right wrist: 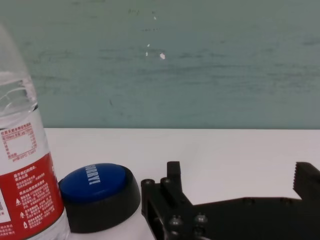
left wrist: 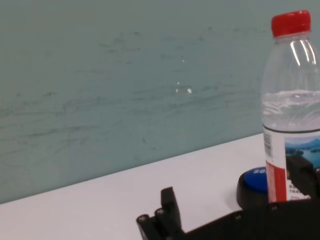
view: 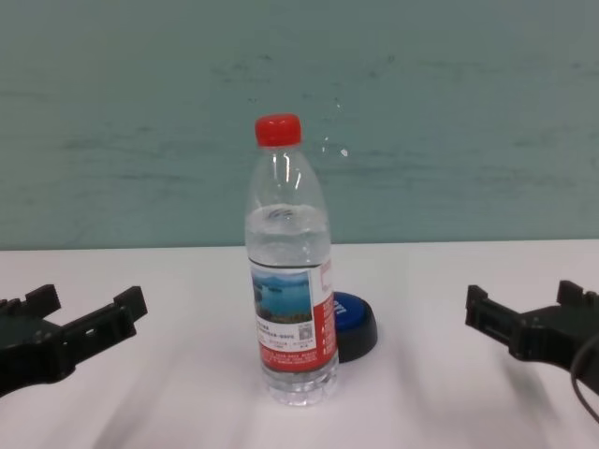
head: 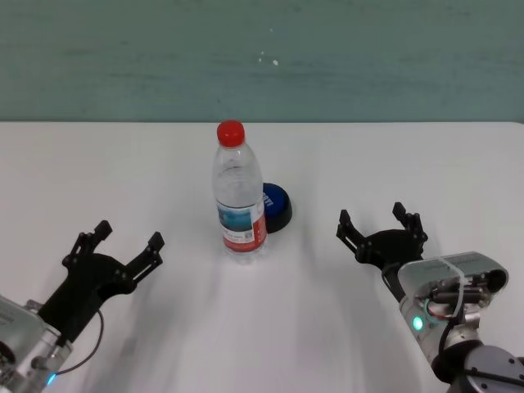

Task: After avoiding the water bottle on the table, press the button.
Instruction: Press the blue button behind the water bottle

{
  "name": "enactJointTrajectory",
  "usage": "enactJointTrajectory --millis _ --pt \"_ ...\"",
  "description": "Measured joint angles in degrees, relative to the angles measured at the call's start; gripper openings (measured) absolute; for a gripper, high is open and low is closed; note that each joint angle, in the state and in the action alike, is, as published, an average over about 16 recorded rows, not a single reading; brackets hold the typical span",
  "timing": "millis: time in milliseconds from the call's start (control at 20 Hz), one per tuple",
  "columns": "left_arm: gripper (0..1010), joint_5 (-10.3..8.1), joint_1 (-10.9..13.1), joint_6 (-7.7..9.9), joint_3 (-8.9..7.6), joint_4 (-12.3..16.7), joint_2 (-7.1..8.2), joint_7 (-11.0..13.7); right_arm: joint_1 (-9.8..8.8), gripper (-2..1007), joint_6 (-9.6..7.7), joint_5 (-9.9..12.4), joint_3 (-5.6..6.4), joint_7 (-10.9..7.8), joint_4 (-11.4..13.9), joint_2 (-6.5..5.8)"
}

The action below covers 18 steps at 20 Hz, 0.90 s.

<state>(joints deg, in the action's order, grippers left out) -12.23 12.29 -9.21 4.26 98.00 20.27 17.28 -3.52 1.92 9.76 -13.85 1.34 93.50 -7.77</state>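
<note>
Both sets of jaws are sitting wide apart, gripping nothing. The left gripper [head: 119, 244] is hovering low over the table [head: 98, 164] on the near left, the right gripper [head: 380, 224] doing the same on the near right. Between them the water bottle [head: 238, 196] is standing upright, and the button [head: 276, 205] is sitting just behind it, off toward the right gripper's side, partly hidden
</note>
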Motion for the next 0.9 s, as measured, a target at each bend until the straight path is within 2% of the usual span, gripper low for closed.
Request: enactJointTrajectory --millis 400,900 --pt "1010 0.0 0.0 0.0 0.0 0.0 0.0 0.0 0.39 1004 -0.25 -1.0 0.69 -1.8 -0.7 1.12" --pt "1010 0.0 0.0 0.0 0.0 0.0 0.0 0.0 1.76 1004 -1.06 -2.7 1.89 -3.79 -1.7 2.01"
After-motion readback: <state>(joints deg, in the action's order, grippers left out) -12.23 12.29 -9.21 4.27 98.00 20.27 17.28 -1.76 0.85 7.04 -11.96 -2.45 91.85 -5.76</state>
